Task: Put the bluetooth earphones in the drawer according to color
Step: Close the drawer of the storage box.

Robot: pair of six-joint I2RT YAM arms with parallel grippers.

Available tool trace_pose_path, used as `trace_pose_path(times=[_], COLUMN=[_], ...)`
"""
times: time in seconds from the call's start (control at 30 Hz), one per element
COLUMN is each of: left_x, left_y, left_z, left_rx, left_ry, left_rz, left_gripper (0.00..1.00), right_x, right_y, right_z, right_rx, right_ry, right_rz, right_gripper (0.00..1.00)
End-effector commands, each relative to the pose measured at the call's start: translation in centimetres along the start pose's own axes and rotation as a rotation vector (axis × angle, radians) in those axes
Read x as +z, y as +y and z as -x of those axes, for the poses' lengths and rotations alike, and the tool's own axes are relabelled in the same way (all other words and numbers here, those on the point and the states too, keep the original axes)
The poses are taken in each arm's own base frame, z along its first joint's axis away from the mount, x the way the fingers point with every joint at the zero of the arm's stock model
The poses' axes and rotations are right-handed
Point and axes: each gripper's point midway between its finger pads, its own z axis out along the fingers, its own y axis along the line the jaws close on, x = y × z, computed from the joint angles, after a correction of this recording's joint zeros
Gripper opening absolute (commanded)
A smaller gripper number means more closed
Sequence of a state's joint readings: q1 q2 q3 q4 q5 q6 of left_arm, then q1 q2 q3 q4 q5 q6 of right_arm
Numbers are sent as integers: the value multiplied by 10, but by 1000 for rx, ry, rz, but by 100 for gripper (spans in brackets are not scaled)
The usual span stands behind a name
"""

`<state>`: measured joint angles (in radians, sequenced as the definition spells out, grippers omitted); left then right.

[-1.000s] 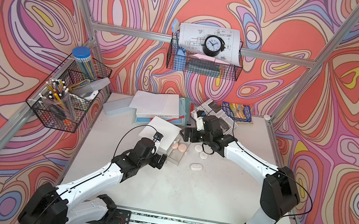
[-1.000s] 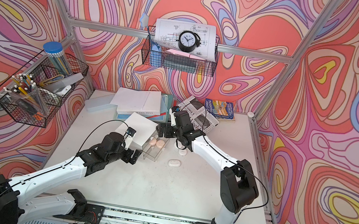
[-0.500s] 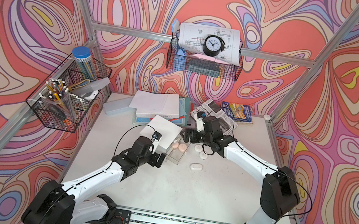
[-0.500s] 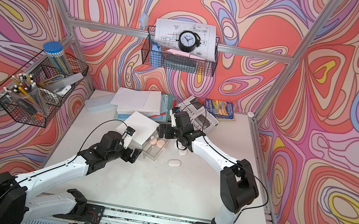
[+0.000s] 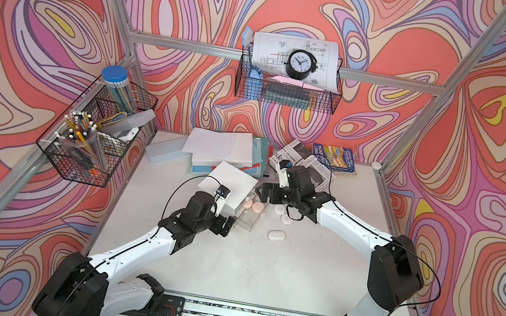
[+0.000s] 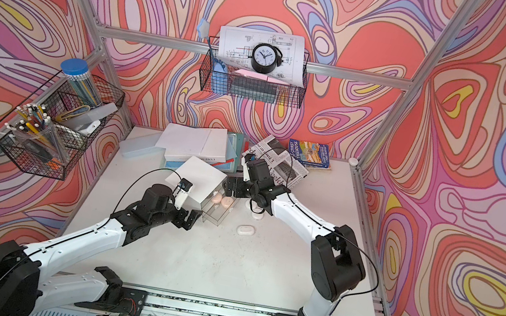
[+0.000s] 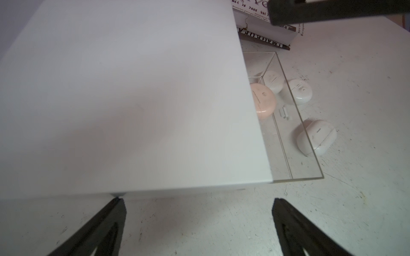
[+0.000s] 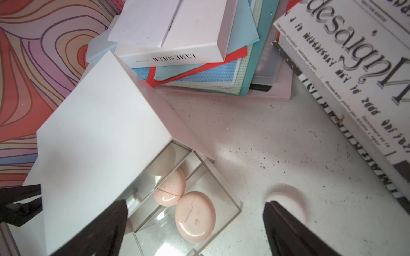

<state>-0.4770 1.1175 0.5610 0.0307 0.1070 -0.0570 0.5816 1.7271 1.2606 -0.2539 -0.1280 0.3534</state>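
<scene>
Swirl-print walls all round, white table (image 5: 225, 266) mid-frame in both top views. Far left, a pen basket (image 5: 74, 166) hangs on the wall. Upper centre, a second wire basket (image 5: 284, 99) holds a clock (image 5: 299, 64) and a drawing sheet.

On the table, left to right:
- Frosted pencil box (image 5: 165, 150) sits at the back, next to the book stack (image 5: 222, 146).
- Left arm (image 5: 137, 247) comes up from lower left. Left jaws are released and empty, low beside the near side of the cabinet (image 5: 230, 181).
- In the left wrist view the fingers (image 7: 93, 228) are spread over bare table. One tip is right at the cabinet's bottom edge; contact or not, can't tell.
- Cabinet is centre frame, just in front of the stack.
- A clear drawer (image 7: 281, 155) is pulled out toward the right; which level, can't tell.
- Two pink cases (image 8: 195, 216) lie in the drawer, touching each other.
- Three white cases (image 5: 276, 235) are on bare table just right of the drawer. Two are close together under the right arm's wrist; the third is lower in frame, apart.
- Right arm (image 5: 349, 221) reaches in from lower right. Right jaws are released and empty, above the drawer's open end.
- In the right wrist view the fingers (image 8: 295, 232) are spread wide, with the pink cases showing between them. One white case is partly hidden behind a finger.
- Newspaper (image 5: 294, 154) is at the back, right of the stack, with a blue book (image 5: 334, 158) at its right edge.
</scene>
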Motion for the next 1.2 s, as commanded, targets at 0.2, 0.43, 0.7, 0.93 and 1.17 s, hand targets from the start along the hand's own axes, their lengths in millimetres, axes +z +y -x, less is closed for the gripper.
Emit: trace_pose_path(times=[0.2,0.43,0.7,0.93,1.17], left_x=[-72,-69,-43,-23,-23], left_y=[-23,-32,-47,-52,-50], left_z=[88,98,116,111,104], left_rx=[153,274,428,437,411], left_ry=[-214,-174,-98,-67,-60], left_rz=[-89,-133,-242,-314,-305], left_gripper=[96,98,98,98,99], right_x=[-14,-8,10,22,37], right_y=[-13,-18,-11,3,13], right_z=[-27,-54,-65,-54,-52], right_rx=[60,161,213,230,245], right_ry=[19,72,87,69,83], right_rz=[-27,-14,58,139,203], right_gripper=[61,0,0,0,0])
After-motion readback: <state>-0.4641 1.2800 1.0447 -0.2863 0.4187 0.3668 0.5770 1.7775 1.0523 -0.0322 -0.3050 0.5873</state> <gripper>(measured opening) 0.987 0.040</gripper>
